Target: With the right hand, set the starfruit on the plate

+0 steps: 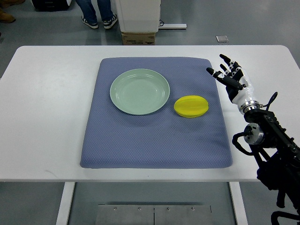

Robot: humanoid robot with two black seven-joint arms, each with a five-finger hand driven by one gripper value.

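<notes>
A: Starting at the left, what do you see?

B: A white rectangular table (42, 112) with rounded corners fills most of the view. Its left part is bare white surface. Lying on its middle is a square blue-grey padded cloth mat (150, 145), its edges a little soft and uneven.

A: And on the mat?

B: Toward the upper left of centre sits a round pale green plate (123, 101) with nothing in it. Just beside the plate's lower right rim, near it but apart as far as I can tell, lies the yellow ridged starfruit (191, 106). It rests on the mat, on its side, with its ribs running roughly left to right.

A: Where is the robot?

B: Only one arm shows. The black right arm (272, 150) comes in from the lower right edge and rises along the table's right side, beyond the mat's right edge. At its end is the right hand (231, 78), black and white, over the bare table near the mat's upper right corner. Its fingers (226, 58) are spread and extended, pointing up and left, and they grasp nothing. The hand is well apart from the starfruit, which lies down and to the left of it.

A: Anything beyond the table?

B: On the grey floor at the top stand a person's legs in jeans and sneakers (98, 18), and to their right a white cabinet (138, 14) with a cardboard box (138, 38) at its foot.
</notes>
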